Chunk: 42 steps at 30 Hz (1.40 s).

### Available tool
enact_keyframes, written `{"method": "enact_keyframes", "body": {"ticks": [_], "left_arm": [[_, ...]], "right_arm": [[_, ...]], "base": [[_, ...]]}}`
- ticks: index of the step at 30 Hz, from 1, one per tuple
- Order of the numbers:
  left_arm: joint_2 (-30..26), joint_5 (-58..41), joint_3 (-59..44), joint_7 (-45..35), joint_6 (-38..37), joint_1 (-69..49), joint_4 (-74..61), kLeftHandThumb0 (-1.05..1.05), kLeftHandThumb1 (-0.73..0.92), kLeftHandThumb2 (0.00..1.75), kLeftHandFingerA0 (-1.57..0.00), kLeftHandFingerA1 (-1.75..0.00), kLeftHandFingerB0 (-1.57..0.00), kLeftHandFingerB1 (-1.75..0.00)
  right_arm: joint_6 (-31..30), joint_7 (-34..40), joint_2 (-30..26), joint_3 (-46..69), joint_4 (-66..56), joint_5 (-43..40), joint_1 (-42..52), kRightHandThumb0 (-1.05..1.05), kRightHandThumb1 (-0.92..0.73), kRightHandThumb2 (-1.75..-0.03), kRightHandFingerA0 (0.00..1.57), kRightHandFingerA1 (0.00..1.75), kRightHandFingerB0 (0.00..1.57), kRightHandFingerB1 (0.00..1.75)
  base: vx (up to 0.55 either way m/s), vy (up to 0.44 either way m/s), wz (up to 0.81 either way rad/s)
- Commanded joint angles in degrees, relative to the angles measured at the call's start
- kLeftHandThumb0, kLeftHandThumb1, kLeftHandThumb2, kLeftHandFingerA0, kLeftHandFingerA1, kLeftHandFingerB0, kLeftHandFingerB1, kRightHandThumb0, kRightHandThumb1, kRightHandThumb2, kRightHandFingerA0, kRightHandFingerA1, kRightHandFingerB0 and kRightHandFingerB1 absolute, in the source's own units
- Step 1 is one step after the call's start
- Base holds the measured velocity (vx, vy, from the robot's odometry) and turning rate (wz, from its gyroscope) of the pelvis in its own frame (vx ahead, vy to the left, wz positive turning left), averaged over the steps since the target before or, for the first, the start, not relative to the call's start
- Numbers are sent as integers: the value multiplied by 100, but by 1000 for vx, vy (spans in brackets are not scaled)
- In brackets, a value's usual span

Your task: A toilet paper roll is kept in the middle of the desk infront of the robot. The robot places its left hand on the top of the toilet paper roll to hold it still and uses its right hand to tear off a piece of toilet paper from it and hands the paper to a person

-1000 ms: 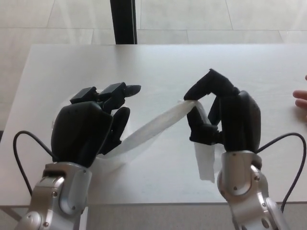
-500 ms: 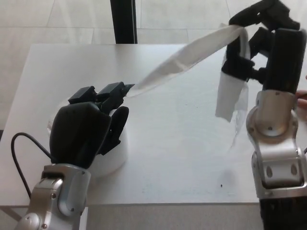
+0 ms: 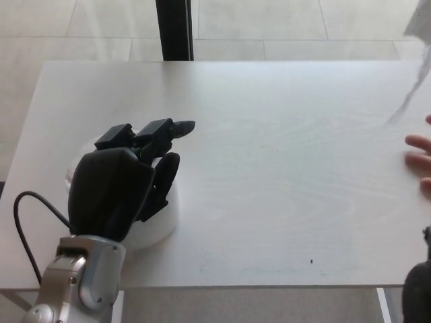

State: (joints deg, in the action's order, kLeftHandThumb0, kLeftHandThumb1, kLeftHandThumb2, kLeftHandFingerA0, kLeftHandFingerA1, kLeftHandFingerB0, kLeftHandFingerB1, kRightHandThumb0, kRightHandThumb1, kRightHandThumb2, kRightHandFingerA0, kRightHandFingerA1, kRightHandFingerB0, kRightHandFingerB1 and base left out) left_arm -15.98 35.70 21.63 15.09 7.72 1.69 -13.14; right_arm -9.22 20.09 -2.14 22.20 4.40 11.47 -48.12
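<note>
desk: pale matt wood grain | left robot hand: matt black plastic | roll: soft white paper

I see a pale wood-grain table, light floor tiles beyond, and a dark post.

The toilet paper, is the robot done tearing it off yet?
Looks torn: no strip joins the white toilet paper roll now. The black left hand presses on top of it. A torn white paper piece hangs at the right edge near a person's fingers. The handover is left; the right hand is out of sight.
</note>
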Motion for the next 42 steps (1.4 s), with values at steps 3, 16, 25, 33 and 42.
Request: {"method": "enact_keyframes", "body": {"ticks": [3, 16, 25, 33, 42], "left_arm": [[-331, -79, 76, -741, 326, -973, 875, -31, 70, 77, -71, -140, -46, -46], [-355, -92, 18, -839, 264, -965, 864, -28, 73, 70, -66, -107, -44, -42], [-328, -129, -22, -646, 30, -1006, 1025, -27, 70, 70, -75, -132, -46, -45], [-355, -152, -124, -847, 148, -1102, 933, -29, 73, 68, -71, -111, -44, -42], [-297, -178, -222, -808, 3, -1167, 1017, -28, 74, 68, -73, -120, -44, -43]], "right_arm": [[1523, -606, -2833, -803, 2083, 1212, 648, -23, -57, -109, 88, 173, 77, 150], [2063, 247, -4584, -3251, 3915, 2894, 1416, -20, -62, -73, 90, 168, 77, 134], [1733, 308, -4419, -4388, 3928, 3228, 1629, -32, -59, -58, 84, 170, 81, 110], [1541, 225, -4229, -5026, 4569, 3167, 1608, -22, -61, -60, 83, 175, 66, 151], [1257, 137, -3967, -5275, 4795, 3075, 1524, -31, -67, -62, 76, 164, 73, 109]], "base": [[0, 0, 0], [0, 0, 0], [0, 0, 0], [0, 0, 0], [0, 0, 0]]}}
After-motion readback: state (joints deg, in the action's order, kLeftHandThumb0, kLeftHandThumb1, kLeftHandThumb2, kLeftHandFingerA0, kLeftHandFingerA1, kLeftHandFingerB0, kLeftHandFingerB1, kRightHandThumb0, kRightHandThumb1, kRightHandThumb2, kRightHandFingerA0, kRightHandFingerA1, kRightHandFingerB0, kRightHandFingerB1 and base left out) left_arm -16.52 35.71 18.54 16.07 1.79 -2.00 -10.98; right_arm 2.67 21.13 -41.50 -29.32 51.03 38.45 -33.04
